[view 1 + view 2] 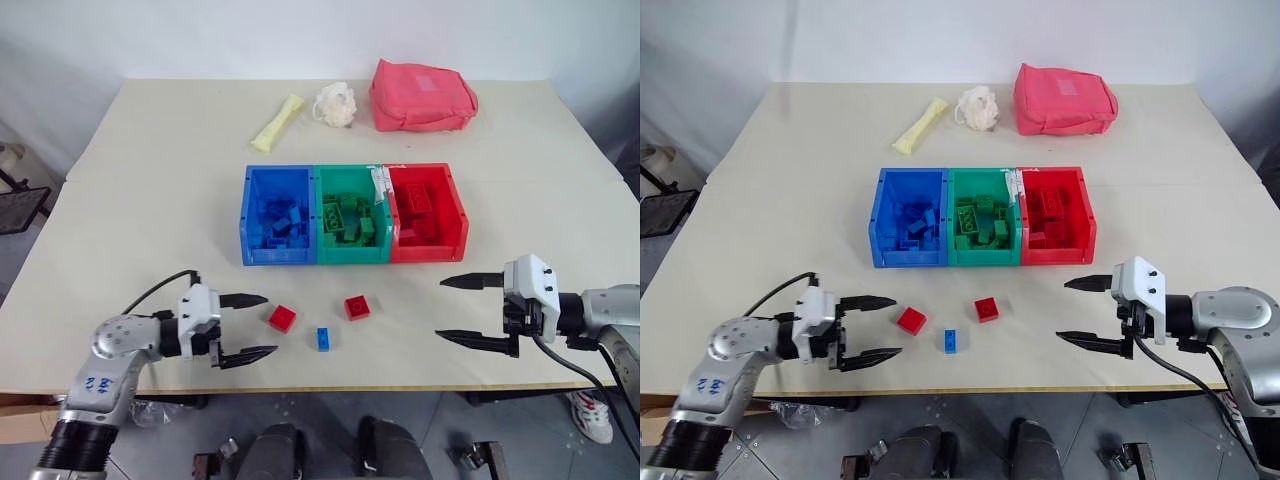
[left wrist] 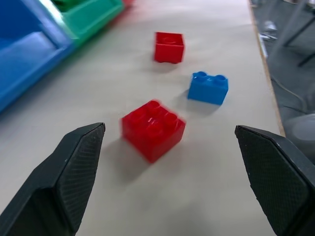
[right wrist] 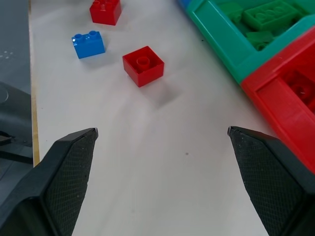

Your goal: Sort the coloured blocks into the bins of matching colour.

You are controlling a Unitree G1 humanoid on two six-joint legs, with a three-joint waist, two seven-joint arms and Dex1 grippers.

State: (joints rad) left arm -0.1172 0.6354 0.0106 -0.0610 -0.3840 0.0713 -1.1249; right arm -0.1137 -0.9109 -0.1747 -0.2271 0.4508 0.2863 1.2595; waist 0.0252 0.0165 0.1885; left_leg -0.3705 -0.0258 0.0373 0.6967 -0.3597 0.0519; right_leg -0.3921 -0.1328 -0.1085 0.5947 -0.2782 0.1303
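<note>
While the left hand (image 1: pixel 258 326) hangs wide open and empty by the desk (image 1: pixel 150 200) front edge, a red block (image 1: pixel 282 318), blue block (image 1: pixel 323 339) and second red block (image 1: pixel 357 307) lie before the bins (image 1: pixel 354 256); right hand (image 1: pixel 462 312) also spread, empty.

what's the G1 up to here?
It's sorting blocks into the bins. Three blocks are still loose on the table in front of the bins: two red blocks and one blue block. Both end effectors are open and empty. The left end effector is lined up on the nearer red block; the right end effector hovers off to the other side.
</note>
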